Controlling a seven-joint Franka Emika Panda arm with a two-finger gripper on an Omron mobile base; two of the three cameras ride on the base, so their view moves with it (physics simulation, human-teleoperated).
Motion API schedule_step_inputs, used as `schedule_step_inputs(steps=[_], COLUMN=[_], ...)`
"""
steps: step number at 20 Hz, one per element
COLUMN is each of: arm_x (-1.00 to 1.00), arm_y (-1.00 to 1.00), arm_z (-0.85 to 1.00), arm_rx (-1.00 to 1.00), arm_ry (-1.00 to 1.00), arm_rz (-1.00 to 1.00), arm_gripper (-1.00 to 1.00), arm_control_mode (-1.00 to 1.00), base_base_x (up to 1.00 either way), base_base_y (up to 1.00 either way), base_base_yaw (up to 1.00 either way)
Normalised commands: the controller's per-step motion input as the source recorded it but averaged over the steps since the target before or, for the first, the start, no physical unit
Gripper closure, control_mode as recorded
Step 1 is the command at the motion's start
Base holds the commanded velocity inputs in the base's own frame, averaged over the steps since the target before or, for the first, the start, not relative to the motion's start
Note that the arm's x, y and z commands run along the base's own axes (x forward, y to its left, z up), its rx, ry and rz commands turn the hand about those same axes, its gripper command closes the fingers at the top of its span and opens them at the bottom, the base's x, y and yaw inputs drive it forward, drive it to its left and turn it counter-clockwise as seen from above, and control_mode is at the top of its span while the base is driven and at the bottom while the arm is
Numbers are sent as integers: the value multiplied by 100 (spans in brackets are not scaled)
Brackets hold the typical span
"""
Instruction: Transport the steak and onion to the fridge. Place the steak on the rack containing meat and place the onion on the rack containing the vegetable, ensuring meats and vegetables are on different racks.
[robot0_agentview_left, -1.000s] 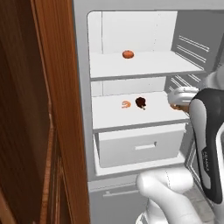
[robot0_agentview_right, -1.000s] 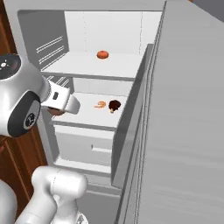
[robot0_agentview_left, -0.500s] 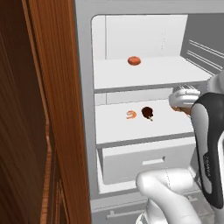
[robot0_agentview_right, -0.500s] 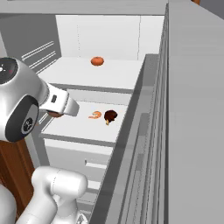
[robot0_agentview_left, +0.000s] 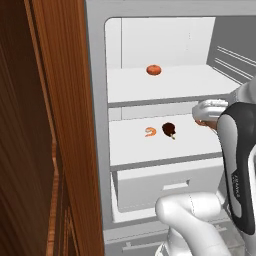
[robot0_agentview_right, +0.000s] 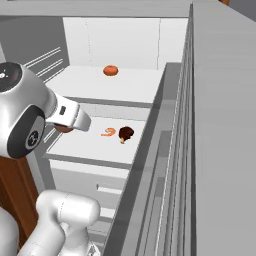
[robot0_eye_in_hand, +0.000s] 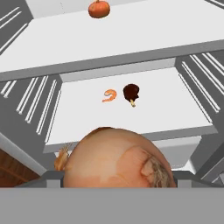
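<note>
While fingers (robot0_eye_in_hand: 114, 181) grip the onion (robot0_eye_in_hand: 116, 159), the steak (robot0_agentview_left: 169, 130) lies on the lower rack (robot0_agentview_left: 190, 145).

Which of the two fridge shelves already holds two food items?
The lower shelf: steak and orange shrimp lie there; the upper shelf has one orange-red vegetable.

small vertical lettering on the dark arm (robot0_agentview_left: 239, 170) cover, too blurred to read

We record a rendered domestic kitchen. An open fridge (robot0_agentview_left: 97, 125), light grey with a white interior, has two flat white shelves and a drawer (robot0_agentview_left: 165, 185) below. Food lies on the shelves: an orange-red vegetable (robot0_agentview_left: 154, 70), a shrimp-like piece (robot0_agentview_left: 150, 132), a steak (robot0_agentview_left: 169, 130). Brown wooden cabinetry (robot0_agentview_left: 55, 125) stands just beside it.
</note>
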Motion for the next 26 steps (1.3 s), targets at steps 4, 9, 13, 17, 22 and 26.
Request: schedule_step_inputs(steps=[4, 9, 13, 17, 22, 26], arm_x=[0, 3, 0, 11, 67, 83], arm_y=[0, 0, 0, 0, 0, 0], arm_z=[0, 21, 61, 61, 22, 0], arm_rx=[0, 0, 0, 0, 0, 0], arm_ry=[0, -5, -19, -13, -6, -10], arm_rz=[0, -4, -10, -9, -1, 0], arm_gripper=[100, 100, 100, 100, 100, 100], arm_control_mode=[100, -100, -100, -100, -100, -100], base_base_x=[100, 56, 0, 0, 0, 0], base_base_y=[0, 0, 0, 0, 0, 0], base_base_yaw=[-10, -8, 0, 0, 0, 0])
